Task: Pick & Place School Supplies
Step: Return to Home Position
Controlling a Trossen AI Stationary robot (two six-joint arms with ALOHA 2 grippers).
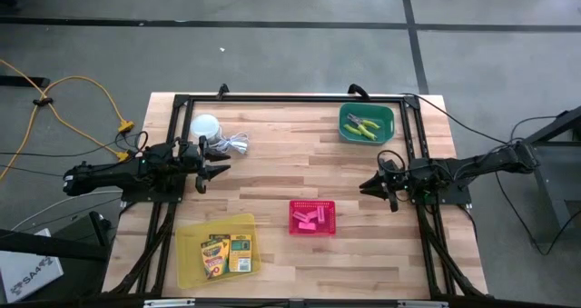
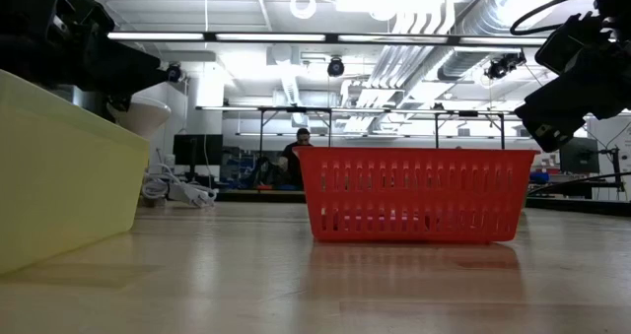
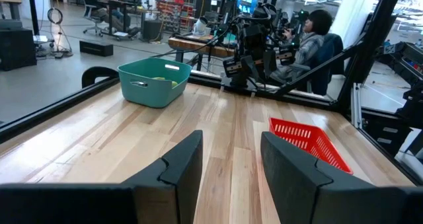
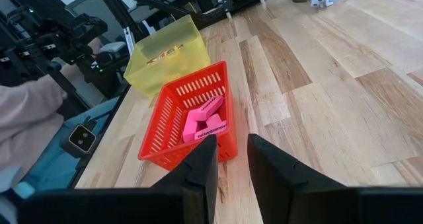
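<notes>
Two crayon boxes (image 1: 227, 253) lie flat in the yellow tray (image 1: 191, 264) near the table's near left corner. Several pink eraser blocks (image 4: 206, 120) lie in the pink-red basket (image 1: 311, 217) at the table's middle near side. A pair of lime-green-handled pliers lies in the green bin (image 1: 367, 123) at the far right. My left gripper (image 1: 218, 172) hovers open at the table's left side, pointing right. My right gripper (image 1: 368, 186) hovers mostly closed at the right side, pointing left, above and to the right of the basket. Both hold nothing.
A white round object with coiled cable (image 1: 216, 134) lies at the far left, just beyond my left gripper. A black frame (image 1: 290, 99) borders the table's far and side edges. Bare wood lies between the two grippers. A person (image 3: 316, 39) sits beyond the table.
</notes>
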